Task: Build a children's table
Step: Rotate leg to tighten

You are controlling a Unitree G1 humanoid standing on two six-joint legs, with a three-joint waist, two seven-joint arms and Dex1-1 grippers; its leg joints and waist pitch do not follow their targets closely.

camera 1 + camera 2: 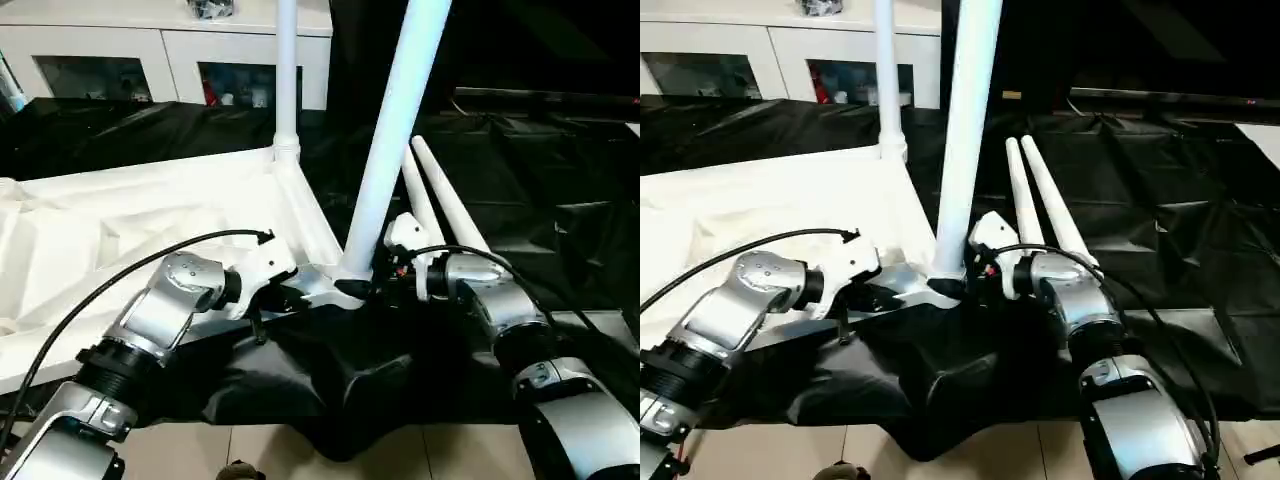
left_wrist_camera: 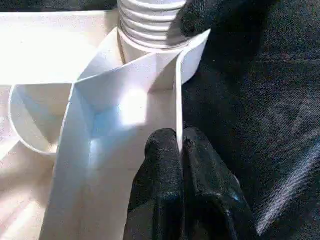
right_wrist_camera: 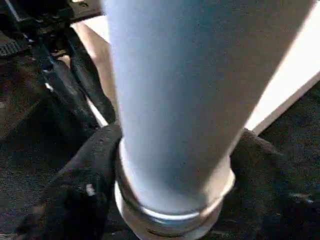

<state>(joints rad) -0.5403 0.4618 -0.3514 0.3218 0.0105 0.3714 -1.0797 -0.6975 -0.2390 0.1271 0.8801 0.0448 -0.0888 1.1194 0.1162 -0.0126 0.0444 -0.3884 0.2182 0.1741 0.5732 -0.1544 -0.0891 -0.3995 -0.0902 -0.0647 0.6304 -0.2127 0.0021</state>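
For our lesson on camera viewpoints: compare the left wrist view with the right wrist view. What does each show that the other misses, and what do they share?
Left wrist only: the leg's threaded end.

Right wrist only: the leg's smooth tube, with the right claw's fingers on either side of its collar.

Shared: the left claw pinching a thin rib of the tabletop underside, the same near-corner leg and the black cloth.

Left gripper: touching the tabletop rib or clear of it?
Touching. The left wrist view shows the left gripper with its two black fingers pressed onto either side of the thin white rib of the tabletop, no gap visible.
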